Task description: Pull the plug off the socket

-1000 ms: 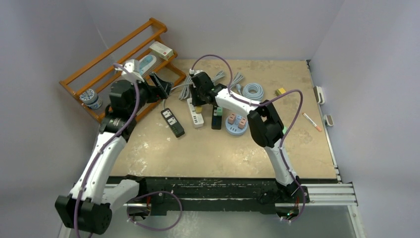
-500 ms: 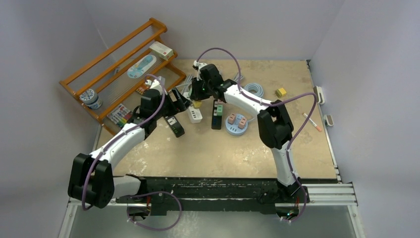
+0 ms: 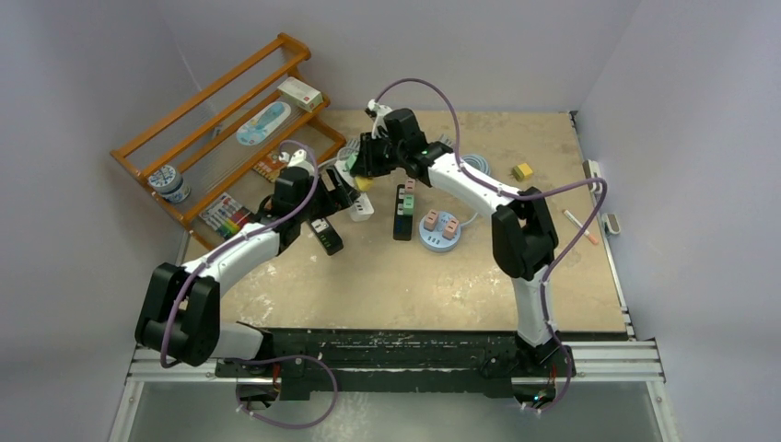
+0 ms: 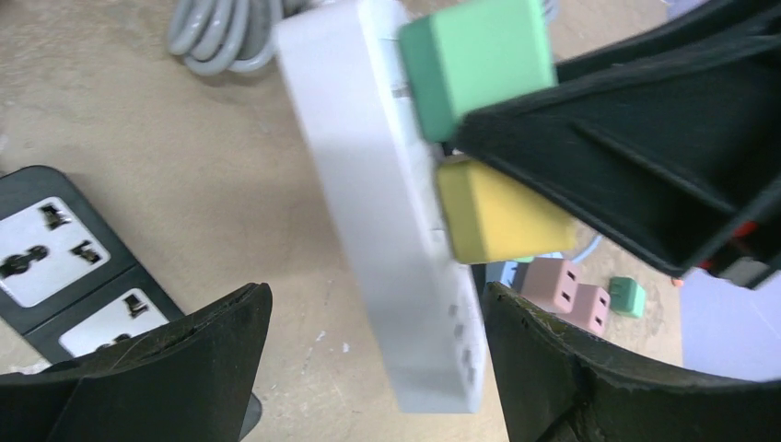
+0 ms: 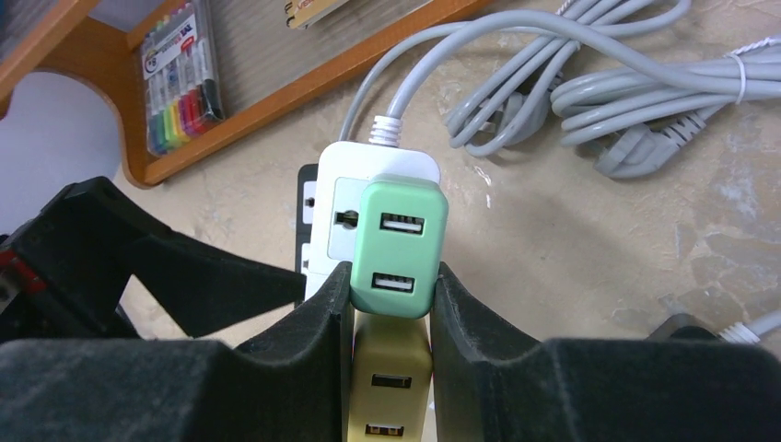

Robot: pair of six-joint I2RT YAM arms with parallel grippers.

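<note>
The green plug (image 5: 398, 249) sat in the white strip (image 5: 327, 184) at the far left of the worktop (image 5: 571, 239), USB face up, its long axis along the strip. My right end effector (image 5: 391, 276) clamped its smooth, rounded plastic sides. My left end effector (image 4: 373, 304), which was beside the rack (image 3: 221, 101) a second before, stood wide astride the strip's free end.

L arm (image 3: 235, 258) & R arm (image 3: 470, 184) are both showing white links btwn chunky black joint housings. A purple cable (image 3: 419, 85) is looping along each arm, w/ more trailing below the black bases (image 3: 175, 327). R fingers (image 5: 304, 341) & L fingers (image 4: 198, 354) are looking matte black & wedge-shaped, the L pair showing scuffed, grainy edges.
</note>
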